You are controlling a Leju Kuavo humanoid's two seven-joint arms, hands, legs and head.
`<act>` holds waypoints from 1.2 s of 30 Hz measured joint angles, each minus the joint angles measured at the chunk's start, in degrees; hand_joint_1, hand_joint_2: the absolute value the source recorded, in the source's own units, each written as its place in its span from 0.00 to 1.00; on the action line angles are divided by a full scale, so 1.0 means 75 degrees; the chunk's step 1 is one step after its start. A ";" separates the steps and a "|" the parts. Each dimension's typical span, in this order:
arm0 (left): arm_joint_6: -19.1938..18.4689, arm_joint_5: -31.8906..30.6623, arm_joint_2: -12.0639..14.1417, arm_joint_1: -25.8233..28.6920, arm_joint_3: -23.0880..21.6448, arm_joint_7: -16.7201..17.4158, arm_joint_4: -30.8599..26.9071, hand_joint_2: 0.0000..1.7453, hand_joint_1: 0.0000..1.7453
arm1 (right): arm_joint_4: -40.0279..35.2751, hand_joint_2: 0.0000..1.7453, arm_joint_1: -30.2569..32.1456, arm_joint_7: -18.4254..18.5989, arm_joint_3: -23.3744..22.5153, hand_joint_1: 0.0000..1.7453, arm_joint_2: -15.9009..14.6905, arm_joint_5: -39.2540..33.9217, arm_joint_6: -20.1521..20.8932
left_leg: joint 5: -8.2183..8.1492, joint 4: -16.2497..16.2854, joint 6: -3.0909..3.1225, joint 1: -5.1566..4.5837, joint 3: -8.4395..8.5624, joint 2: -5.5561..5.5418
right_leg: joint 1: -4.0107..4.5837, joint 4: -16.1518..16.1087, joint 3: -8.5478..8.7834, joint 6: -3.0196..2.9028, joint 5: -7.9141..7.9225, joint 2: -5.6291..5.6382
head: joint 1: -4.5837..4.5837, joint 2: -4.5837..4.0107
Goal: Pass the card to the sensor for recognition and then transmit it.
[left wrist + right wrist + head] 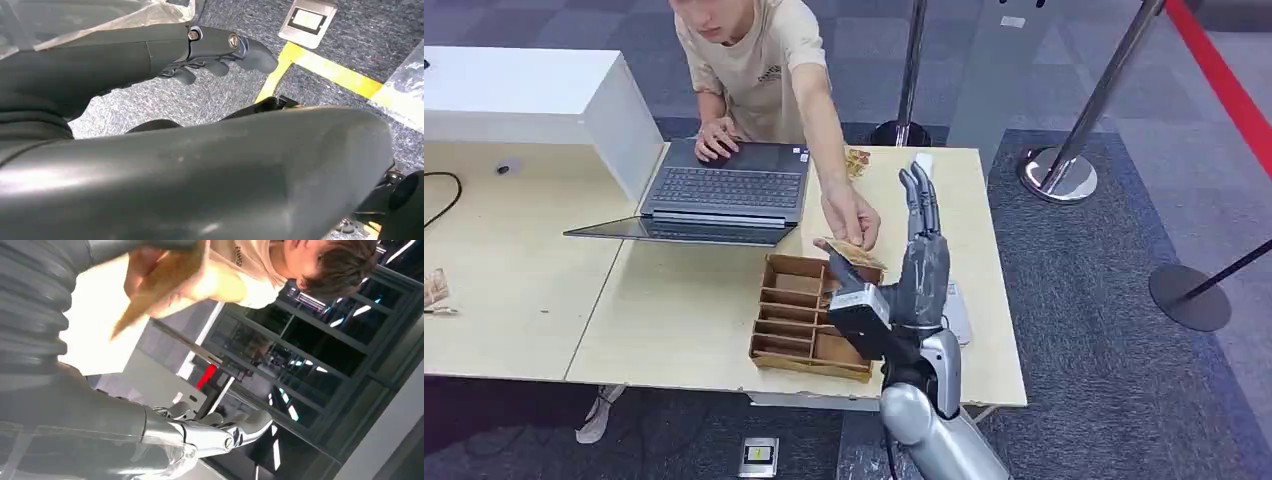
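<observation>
The right hand (921, 262), fingers extended, touches the card (852, 252) only with its thumb. A person's hand (852, 215) grips the card's far edge.

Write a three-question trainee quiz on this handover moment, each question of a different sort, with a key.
1. True or false: the laptop on the table is closed.
2. Multiple choice: the card is touched by (A) the right hand alone, (B) the person's hand alone, (C) both.
3. Fill in: under the card sits a wooden ____ with compartments.

Key:
1. False; it lies open, the person's other hand on it.
2. C; the robot's thumb meets the card's near edge while the person pinches its far edge.
3. Organizer.
</observation>
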 joint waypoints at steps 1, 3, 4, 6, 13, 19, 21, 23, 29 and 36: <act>0.0000 0.0000 0.0000 0.0000 0.0000 0.0000 -0.0002 0.00 0.00 | 0.0009 1.00 0.0001 -0.0064 0.0000 1.00 0.0000 -0.0017 0.0000 | 0.0000 0.0000 0.0000 0.0000 0.0000 0.0000 | 0.0000 0.0000 0.0000 0.0000 0.0000 0.0000 | 0.0003 0.0000; 0.0000 0.0000 0.0000 0.0000 0.0000 0.0000 0.0000 0.00 0.00 | 0.0032 1.00 -0.0002 -0.0195 0.0000 1.00 0.0003 -0.0044 0.0000 | 0.0000 0.0000 0.0000 0.0000 0.0000 0.0000 | 0.0000 0.0000 0.0000 0.0000 0.0000 0.0000 | 0.0003 0.0000; 0.0000 0.0000 0.0000 0.0000 0.0000 0.0000 -0.0003 0.00 0.00 | 0.0047 1.00 0.0001 -0.0216 0.0000 1.00 0.0003 -0.0052 0.0000 | 0.0000 0.0000 0.0000 0.0000 0.0000 0.0000 | 0.0000 0.0000 0.0000 0.0000 0.0000 0.0000 | 0.0000 0.0000; 0.0000 0.0000 0.0000 0.0000 0.0000 0.0000 0.0000 0.00 0.00 | 0.0076 1.00 -0.0003 -0.0248 0.0000 1.00 0.0003 -0.0108 0.0000 | 0.0000 0.0000 0.0000 0.0000 0.0001 0.0000 | 0.0000 0.0000 0.0001 0.0000 0.0000 0.0000 | 0.0000 0.0000; 0.0000 0.0000 0.0000 -0.0001 0.0000 0.0000 -0.0003 0.00 0.00 | 0.0125 1.00 -0.0003 -0.0277 0.0000 1.00 0.0003 -0.0146 0.0000 | 0.0000 0.0000 0.0000 0.0000 0.0002 0.0000 | 0.0000 0.0000 0.0002 0.0000 0.0000 0.0000 | 0.0003 0.0000; 0.0000 -0.0003 0.0000 -0.0001 0.0000 0.0000 -0.0003 0.00 0.00 | 0.0195 1.00 -0.0008 -0.0327 0.0000 1.00 0.0006 -0.0172 0.0000 | 0.0001 0.0000 0.0000 0.0000 0.0003 0.0000 | 0.0000 0.0000 0.0003 0.0000 0.0000 0.0000 | 0.0000 0.0000; 0.0000 -0.0003 0.0000 -0.0001 0.0000 0.0000 -0.0003 0.00 0.00 | 0.0225 1.00 -0.0009 -0.0338 0.0000 1.00 0.0006 -0.0172 0.0000 | 0.0000 0.0000 0.0000 0.0000 0.0003 0.0000 | 0.0000 0.0000 0.0003 0.0000 0.0000 0.0000 | 0.0000 0.0000; 0.0000 -0.0009 0.0000 -0.0001 0.0000 0.0000 -0.0003 0.00 0.00 | 0.0230 1.00 -0.0010 -0.0344 0.0000 1.00 0.0009 -0.0172 0.0000 | 0.0000 0.0000 0.0000 0.0000 0.0003 0.0000 | 0.0000 0.0000 0.0003 0.0000 0.0000 0.0000 | 0.0003 0.0000; 0.0000 -0.0023 0.0000 -0.0002 0.0000 0.0000 0.0000 0.00 0.00 | 0.0303 1.00 -0.0017 -0.0391 0.0000 1.00 0.0012 -0.0172 0.0000 | 0.0001 0.0000 0.0000 0.0000 0.0003 0.0000 | 0.0000 0.0000 0.0004 0.0000 0.0001 0.0000 | 0.0003 0.0000; 0.0000 -0.0020 0.0000 -0.0002 0.0000 0.0009 0.0000 0.00 0.00 | 0.0425 1.00 -0.0081 -0.0438 -0.0070 1.00 -0.0008 -0.0463 0.0000 | 0.0001 0.0000 0.0000 -0.0001 0.0006 0.0001 | -0.0001 0.0000 0.0004 0.0001 0.0001 0.0000 | 0.0000 0.0000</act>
